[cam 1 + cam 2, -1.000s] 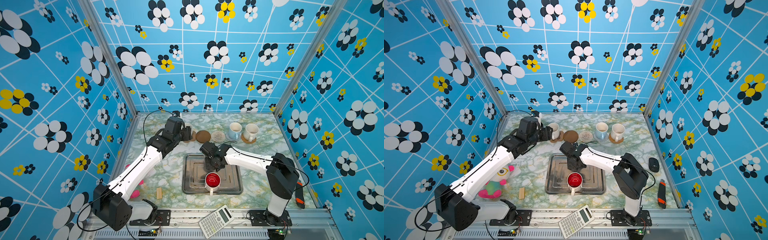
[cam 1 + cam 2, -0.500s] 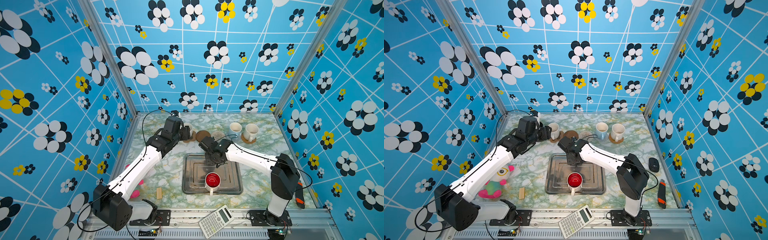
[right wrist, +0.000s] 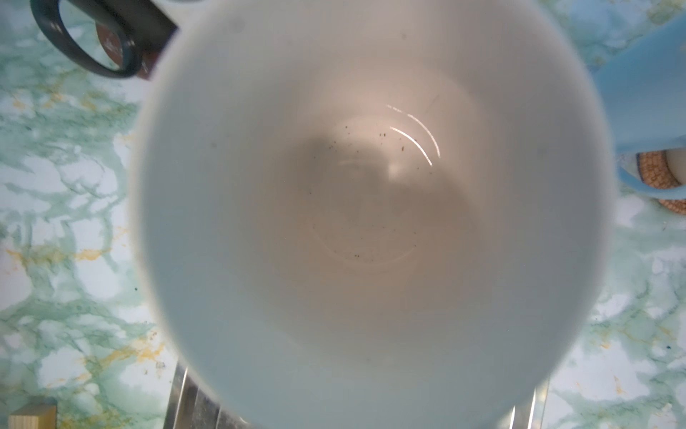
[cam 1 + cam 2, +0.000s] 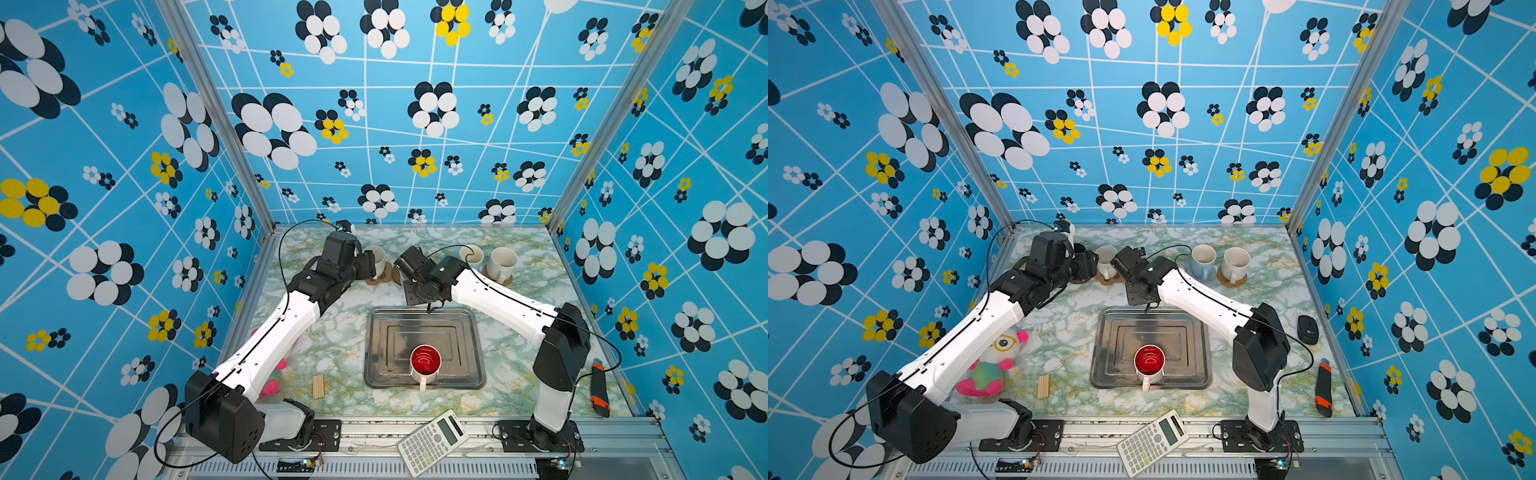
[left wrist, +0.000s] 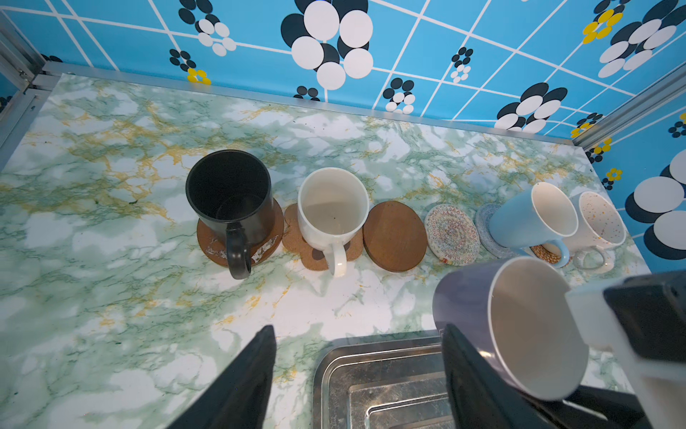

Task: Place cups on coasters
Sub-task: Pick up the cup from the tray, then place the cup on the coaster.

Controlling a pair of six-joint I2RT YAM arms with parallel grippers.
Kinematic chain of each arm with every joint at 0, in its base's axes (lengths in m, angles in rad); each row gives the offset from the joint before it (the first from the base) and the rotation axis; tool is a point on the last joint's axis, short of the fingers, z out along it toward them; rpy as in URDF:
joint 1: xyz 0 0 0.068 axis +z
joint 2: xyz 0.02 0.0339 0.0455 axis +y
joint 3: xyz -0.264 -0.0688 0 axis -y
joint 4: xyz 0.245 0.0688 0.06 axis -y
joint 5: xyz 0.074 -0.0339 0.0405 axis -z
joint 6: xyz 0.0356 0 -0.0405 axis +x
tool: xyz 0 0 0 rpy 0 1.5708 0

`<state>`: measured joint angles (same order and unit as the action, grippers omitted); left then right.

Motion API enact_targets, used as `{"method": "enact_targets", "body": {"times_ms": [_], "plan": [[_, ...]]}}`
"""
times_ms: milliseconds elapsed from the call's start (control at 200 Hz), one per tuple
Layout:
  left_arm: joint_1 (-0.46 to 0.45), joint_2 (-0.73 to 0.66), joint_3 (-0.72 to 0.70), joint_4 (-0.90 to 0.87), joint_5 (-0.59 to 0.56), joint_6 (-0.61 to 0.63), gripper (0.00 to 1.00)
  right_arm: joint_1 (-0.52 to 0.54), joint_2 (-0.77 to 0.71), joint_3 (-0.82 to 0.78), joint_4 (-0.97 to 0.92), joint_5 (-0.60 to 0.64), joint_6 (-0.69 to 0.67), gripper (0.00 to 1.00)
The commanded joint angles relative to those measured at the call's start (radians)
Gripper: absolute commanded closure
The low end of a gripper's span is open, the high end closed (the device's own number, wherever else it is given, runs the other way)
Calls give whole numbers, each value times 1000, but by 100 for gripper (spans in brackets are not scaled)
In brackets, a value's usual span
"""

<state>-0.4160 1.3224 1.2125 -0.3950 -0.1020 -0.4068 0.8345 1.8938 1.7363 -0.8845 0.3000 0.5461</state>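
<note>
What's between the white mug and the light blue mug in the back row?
Two bare coasters, side by side: a brown disc and a cream crocheted round. Clear in the left wrist view.

Six cups, six coasters, one metal tray

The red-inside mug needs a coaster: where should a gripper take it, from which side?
Likely the rim wall of the red-inside mug, from straight above: it stands upright, mouth open, near the tray's front edge, handle toward the table's front. One finger inside, one outside, off the handle.
</note>
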Motion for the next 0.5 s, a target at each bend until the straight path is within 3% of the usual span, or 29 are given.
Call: {"method": "enact_targets", "body": {"times_ms": [0,500], "plan": [[17,-26,-15,14,29,1,28,-31,40,96,5,7,-54,100],[68,-14,-2,7,60,-5,28,-114,335,519,-121,-65,-119,100]]}}
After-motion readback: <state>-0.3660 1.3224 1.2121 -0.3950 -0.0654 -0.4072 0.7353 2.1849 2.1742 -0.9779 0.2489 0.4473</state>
